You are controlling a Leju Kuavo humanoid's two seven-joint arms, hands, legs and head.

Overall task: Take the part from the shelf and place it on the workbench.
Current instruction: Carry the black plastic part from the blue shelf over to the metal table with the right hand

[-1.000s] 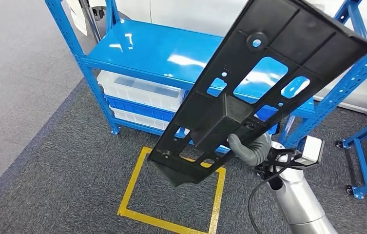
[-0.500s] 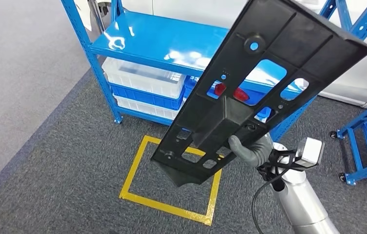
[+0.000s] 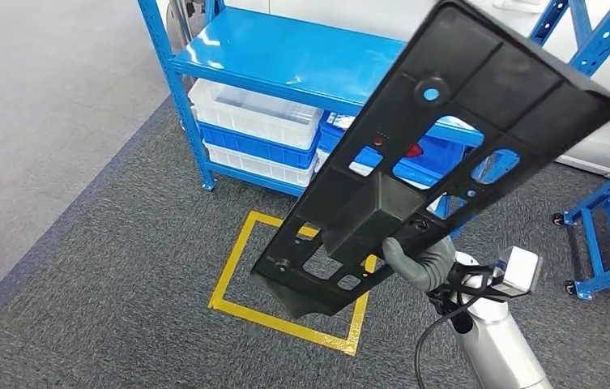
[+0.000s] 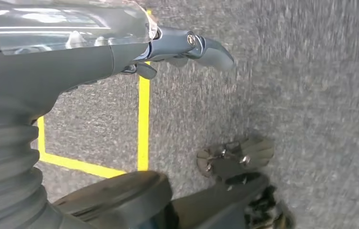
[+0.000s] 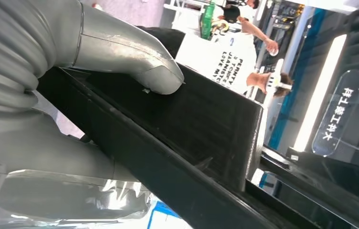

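One black part [image 3: 439,154] is gripped by my right hand [image 3: 416,258], extending above it; left hand [image 4: 187,45] unclenched, holding nothing; no part markings legible.

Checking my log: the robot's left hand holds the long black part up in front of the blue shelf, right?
Not quite: the right hand holds the long black part in front of the blue shelf, as the head view shows. The left hand hangs over the carpet.

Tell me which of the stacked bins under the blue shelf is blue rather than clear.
The middle bin, sandwiched between the two clear bins under the blue shelf.
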